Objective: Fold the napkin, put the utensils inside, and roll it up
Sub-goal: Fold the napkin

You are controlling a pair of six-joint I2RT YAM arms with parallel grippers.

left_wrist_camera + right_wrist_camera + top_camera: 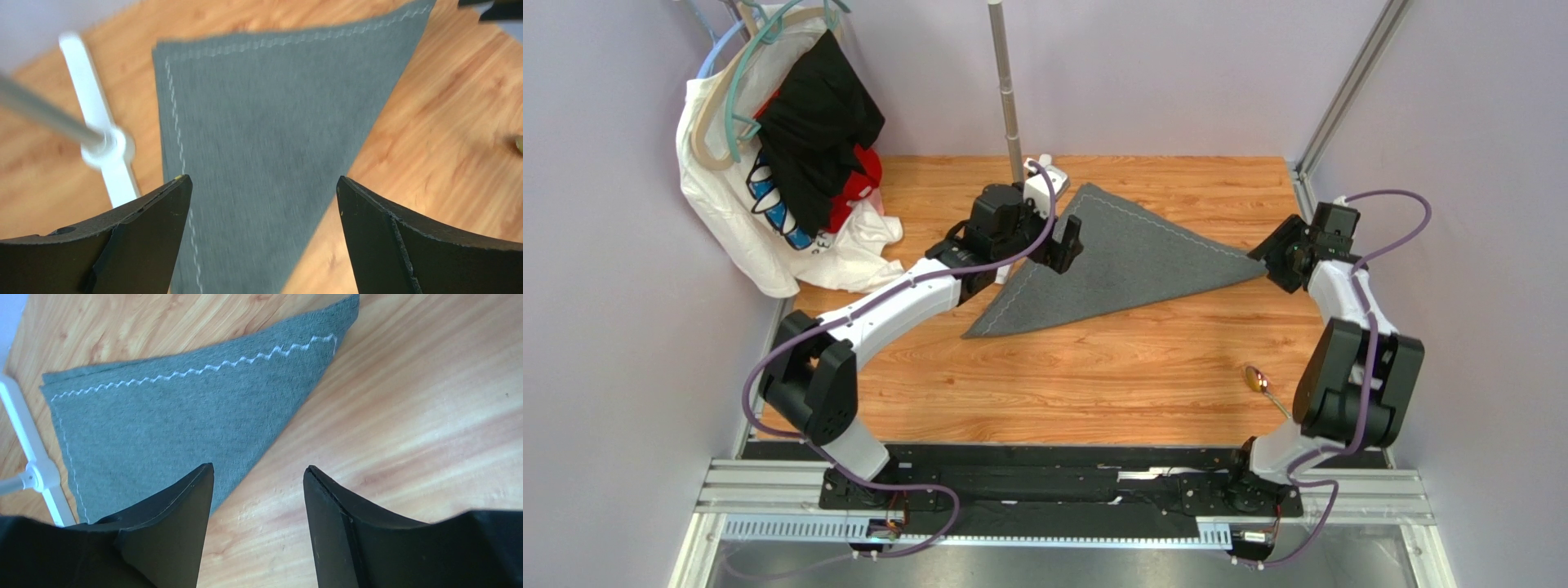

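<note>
Wooden tabletop (1112,392): spoon (1257,379) lies near the right arm, the triangle-folded napkin (1124,260) flat farther back, left gripper (261,181) and right gripper (258,470) at its ends, jaws apart, gripping nothing; best lift straight up so the fold isn't dragged.

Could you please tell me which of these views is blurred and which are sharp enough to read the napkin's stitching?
Left wrist view: smeared, the napkin stitching and the white stand foot both soft; right wrist view: crisp, the zigzag stitch reads clearly; top view: sharp, evenly lit, only faint shadows.
</note>
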